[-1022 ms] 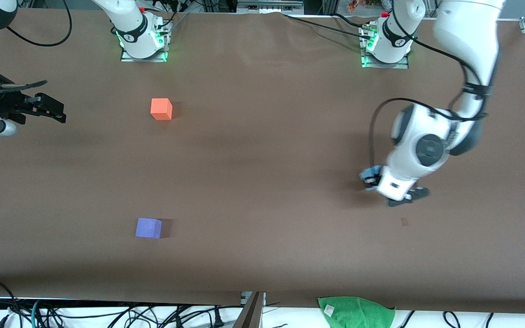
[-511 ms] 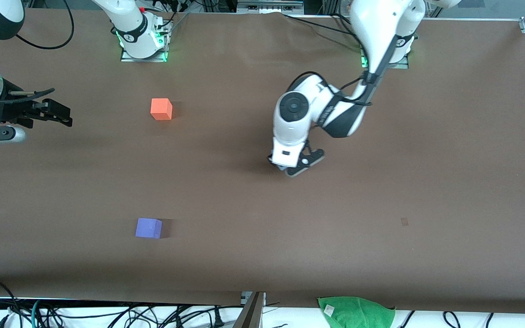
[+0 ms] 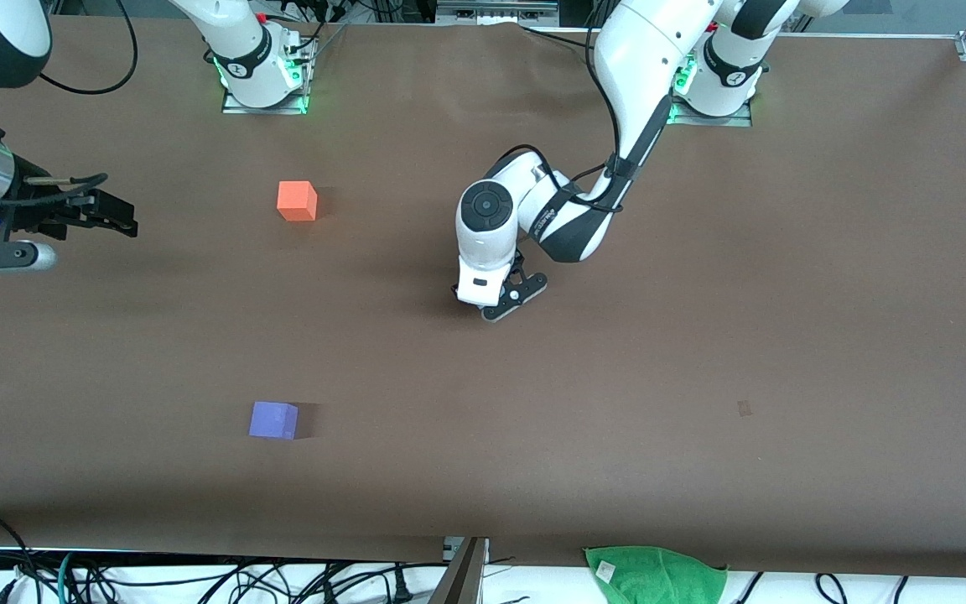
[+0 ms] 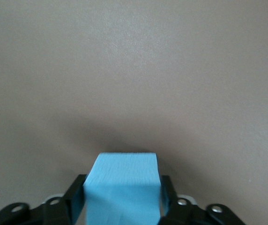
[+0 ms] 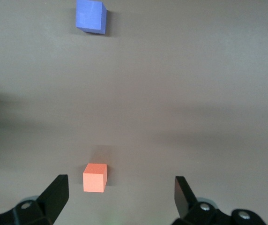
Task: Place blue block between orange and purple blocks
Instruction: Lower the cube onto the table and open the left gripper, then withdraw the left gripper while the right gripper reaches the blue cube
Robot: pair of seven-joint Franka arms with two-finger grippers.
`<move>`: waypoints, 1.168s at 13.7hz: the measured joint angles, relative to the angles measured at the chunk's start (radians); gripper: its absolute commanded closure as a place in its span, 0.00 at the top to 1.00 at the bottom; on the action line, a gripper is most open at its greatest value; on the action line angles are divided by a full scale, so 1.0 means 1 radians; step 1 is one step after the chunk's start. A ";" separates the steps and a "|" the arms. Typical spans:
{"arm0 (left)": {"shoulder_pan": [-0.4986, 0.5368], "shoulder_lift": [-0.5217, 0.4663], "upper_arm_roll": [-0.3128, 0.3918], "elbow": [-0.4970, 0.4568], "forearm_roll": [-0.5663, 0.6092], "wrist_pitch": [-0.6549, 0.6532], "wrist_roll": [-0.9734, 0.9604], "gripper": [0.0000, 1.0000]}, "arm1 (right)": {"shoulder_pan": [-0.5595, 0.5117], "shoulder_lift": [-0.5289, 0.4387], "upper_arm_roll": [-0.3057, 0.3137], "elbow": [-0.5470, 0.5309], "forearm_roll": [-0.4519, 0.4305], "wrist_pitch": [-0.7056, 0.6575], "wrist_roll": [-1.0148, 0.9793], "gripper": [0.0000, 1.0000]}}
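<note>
My left gripper [image 3: 493, 304] hangs low over the middle of the table, opening around the blue block [image 4: 123, 171], a sky-blue cube between the two black fingers [image 4: 77, 194]. In the front view the hand hides the blue block. The orange block [image 3: 297, 201] sits on the table toward the right arm's end. The purple block [image 3: 273, 419] sits nearer to the front camera, almost in line with it. My right gripper [image 3: 110, 221] waits open and empty at the right arm's end of the table. Its wrist view shows the orange block [image 5: 95, 177] and the purple block [image 5: 91, 16] past the gripper [image 5: 120, 190].
A green cloth [image 3: 655, 575] lies at the table's front edge. The arm bases [image 3: 263, 80] stand along the back edge. Cables hang below the front edge. A small dark mark [image 3: 744, 408] is on the brown table toward the left arm's end.
My left arm has swung from the left arm's end of the table to over the middle, carrying the blue block. The right gripper has shifted slightly.
</note>
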 measured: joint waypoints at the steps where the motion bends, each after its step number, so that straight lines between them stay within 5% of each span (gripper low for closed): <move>1: 0.000 0.001 0.006 0.005 0.000 -0.007 0.013 1.00 | 0.000 0.010 0.000 0.000 0.000 0.000 0.000 1.00; 4: 0.039 -0.028 0.031 0.046 0.000 -0.129 0.098 1.00 | 0.001 0.019 0.000 0.000 0.000 0.000 0.001 1.00; 9: 0.271 -0.232 0.034 0.064 0.000 -0.443 0.392 1.00 | 0.052 0.045 0.007 -0.003 0.008 0.013 0.131 1.00; 16: 0.568 -0.508 0.036 -0.076 0.026 -0.556 0.910 1.00 | 0.350 0.150 0.018 -0.006 0.014 0.172 0.636 1.00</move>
